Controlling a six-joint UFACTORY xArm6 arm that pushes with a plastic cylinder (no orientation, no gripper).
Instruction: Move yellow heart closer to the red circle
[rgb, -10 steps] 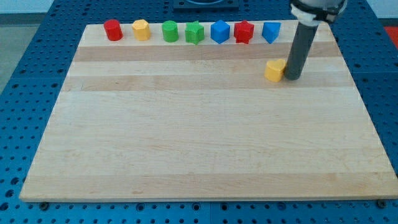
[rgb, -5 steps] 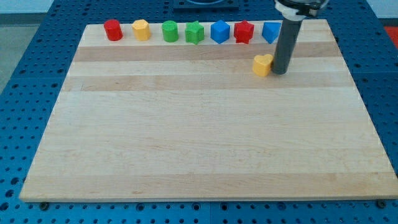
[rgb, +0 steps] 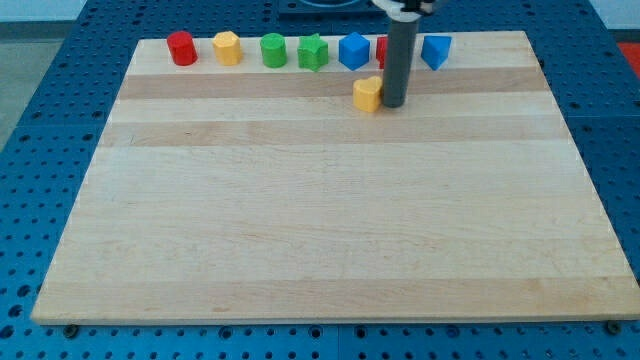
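Note:
The yellow heart (rgb: 367, 94) lies on the wooden board (rgb: 320, 200) just below the top row of blocks, under the blue block. My tip (rgb: 394, 104) touches the heart's right side. The red circle (rgb: 181, 48) stands at the left end of the top row, far to the left of the heart. The rod hides most of the red star (rgb: 382, 50).
The top row holds, left to right after the red circle, a yellow hexagon (rgb: 228, 47), a green circle (rgb: 273, 50), a green star (rgb: 313, 52), a blue hexagon-like block (rgb: 354, 51), the red star and a blue triangular block (rgb: 435, 50).
My tip has moved left and a little up along the board, pushing the yellow heart with it from the right side toward the middle, closer to the top row.

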